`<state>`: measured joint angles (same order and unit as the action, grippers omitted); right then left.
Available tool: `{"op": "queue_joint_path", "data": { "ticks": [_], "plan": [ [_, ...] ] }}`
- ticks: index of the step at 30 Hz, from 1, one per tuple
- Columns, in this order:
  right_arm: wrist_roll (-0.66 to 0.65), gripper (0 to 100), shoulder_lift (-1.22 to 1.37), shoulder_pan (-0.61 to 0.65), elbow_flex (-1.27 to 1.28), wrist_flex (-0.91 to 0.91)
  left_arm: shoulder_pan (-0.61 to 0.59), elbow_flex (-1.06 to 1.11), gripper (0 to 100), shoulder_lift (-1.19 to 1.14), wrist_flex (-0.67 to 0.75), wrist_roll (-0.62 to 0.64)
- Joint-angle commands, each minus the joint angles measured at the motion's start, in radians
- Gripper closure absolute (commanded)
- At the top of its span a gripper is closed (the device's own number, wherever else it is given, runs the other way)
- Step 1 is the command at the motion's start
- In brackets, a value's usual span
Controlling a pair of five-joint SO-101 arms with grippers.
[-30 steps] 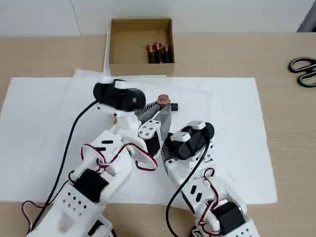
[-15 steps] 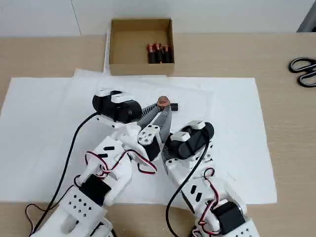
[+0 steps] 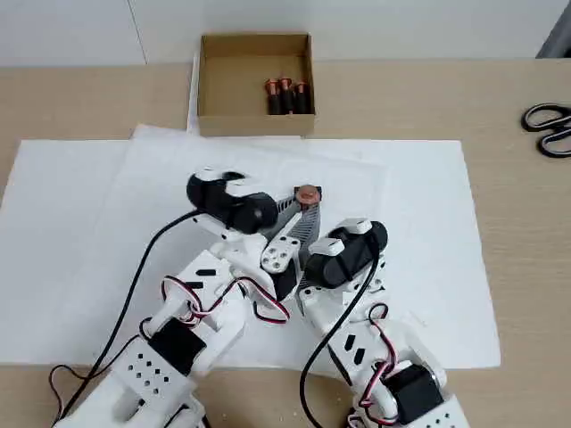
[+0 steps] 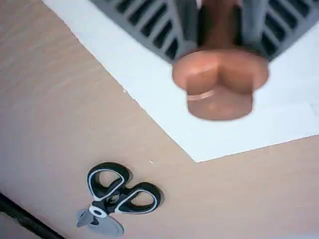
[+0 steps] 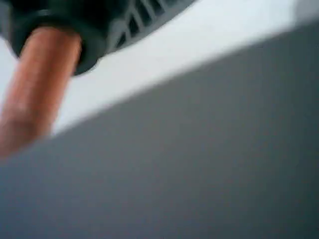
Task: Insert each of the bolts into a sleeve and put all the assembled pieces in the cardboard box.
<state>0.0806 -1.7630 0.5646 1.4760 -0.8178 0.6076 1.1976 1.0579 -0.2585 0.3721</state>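
Left fingers (image 4: pixel 149 20): closed on bolt (image 4: pixel 219 84), gripped between them.
Sleeve (image 5: pixel 89 30): bolt shaft seen only at its mouth.
Cardboard box (image 3: pixel 210 89): well beyond fingertips; three assemblies (image 3: pixel 287 96) placed, two remain.

Copper, black and grey over white paper on pale wood.
The bolt (image 4: pixel 219 84) is copper-coloured, the sleeve (image 5: pixel 55 12) black, and the left pincer (image 4: pixel 219 30) has grey, slot-patterned fingers (image 4: pixel 144 20). The cardboard box (image 3: pixel 214 80) is plain brown, and its assembled pieces (image 3: pixel 286 96) are copper-headed over black. The arms (image 3: pixel 201 267) are white with black motors (image 3: pixel 227 201) and red-and-white wires (image 3: pixel 259 299). The scissors (image 4: pixel 122 191) have black handles. The paper (image 3: pixel 428 205) is white and the table (image 3: pixel 89 98) light tan.
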Motion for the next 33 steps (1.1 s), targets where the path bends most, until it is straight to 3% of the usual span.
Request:
{"op": "queue_joint_path", "data": {
  "ticks": [1, 11, 17, 33],
  "plan": [
    [0.012, 99.5, -0.007, 0.007, -0.008, 0.022, 0.006, -0.005, 100, 0.023, -0.003, -0.011],
    [0.012, 99.5, -0.007, 0.005, -0.008, 0.022, 0.005, 0.044, 100, 0.025, -0.006, -0.011],
    [0.012, 99.5, -0.007, 0.004, -0.008, 0.022, 0.006, 0.041, 100, 0.025, -0.121, -0.008],
    [0.012, 99.5, -0.007, 0.004, -0.006, 0.021, 0.005, 0.041, 100, 0.025, -0.258, -0.006]
  ]
}}
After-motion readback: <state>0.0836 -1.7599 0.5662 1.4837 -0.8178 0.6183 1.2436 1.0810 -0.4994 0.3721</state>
